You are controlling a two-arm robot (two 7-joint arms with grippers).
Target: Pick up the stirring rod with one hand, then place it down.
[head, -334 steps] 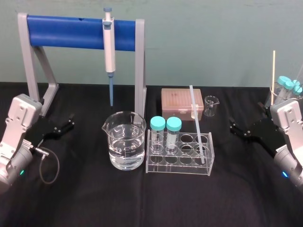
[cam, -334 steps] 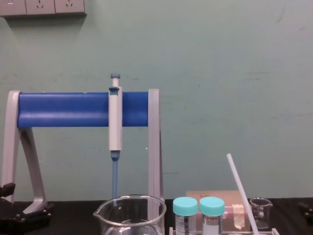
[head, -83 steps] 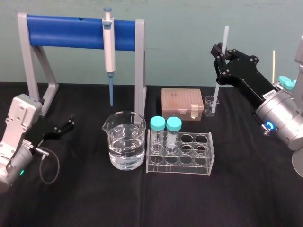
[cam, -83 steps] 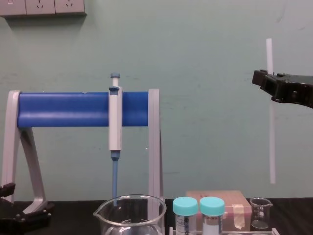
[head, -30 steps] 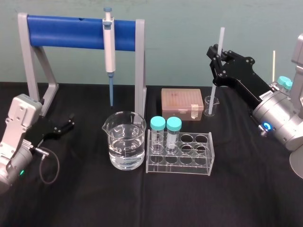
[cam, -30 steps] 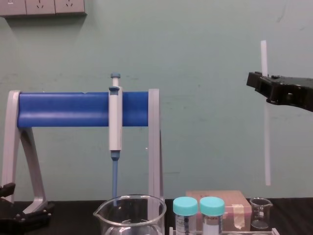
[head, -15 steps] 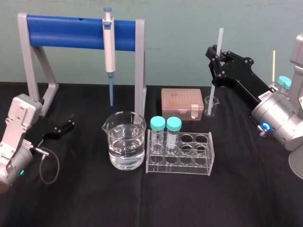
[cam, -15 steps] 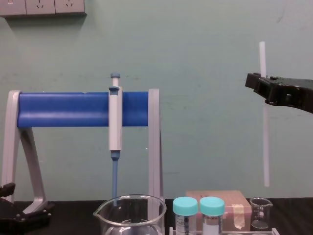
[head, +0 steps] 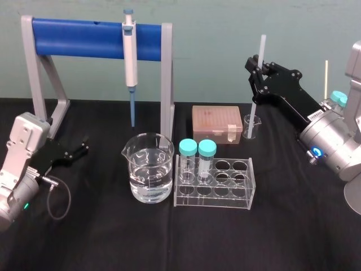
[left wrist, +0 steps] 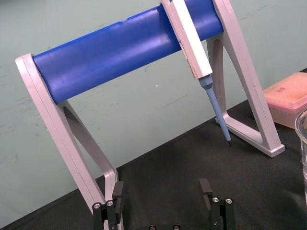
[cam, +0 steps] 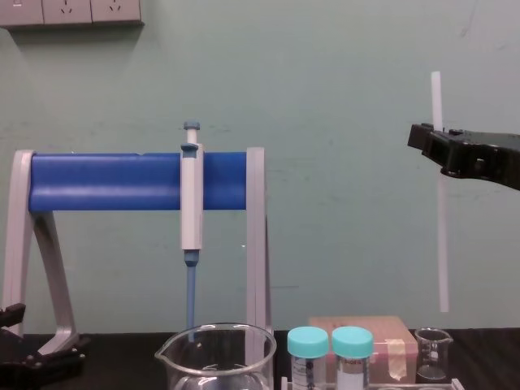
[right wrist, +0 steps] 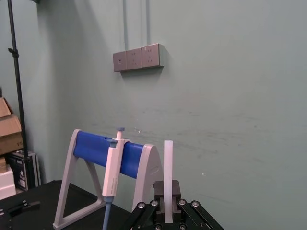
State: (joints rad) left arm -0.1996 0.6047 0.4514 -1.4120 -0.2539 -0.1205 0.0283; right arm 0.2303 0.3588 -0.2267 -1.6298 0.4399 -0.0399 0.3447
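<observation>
Far left: the left gripper (head: 72, 152) lies parked on the black table (head: 169, 243), near the foot of the pipette stand (head: 96, 36); in the left wrist view its two fingers (left wrist: 117, 194) stand apart with nothing between them.

Left of centre: the pipette (head: 130, 56) hangs from the stand's blue bar, its blue tip pointing down behind the large beaker (head: 148, 167), which holds clear liquid.

Centre: a clear tube rack (head: 225, 189) carries two teal-capped tubes (head: 197, 149) at its left end. Behind it sits a pink tip box (head: 217, 123), with a small beaker (head: 251, 125) just beside it.

Right: the right gripper (head: 256, 69) is raised well above the table, its jaws closed on the stirring rod (head: 255, 104). The rod hangs upright, gripped near its upper end, a short length standing above the jaws (cam: 441, 244). Its lower end is in the air above the small beaker, not touching it.
</observation>
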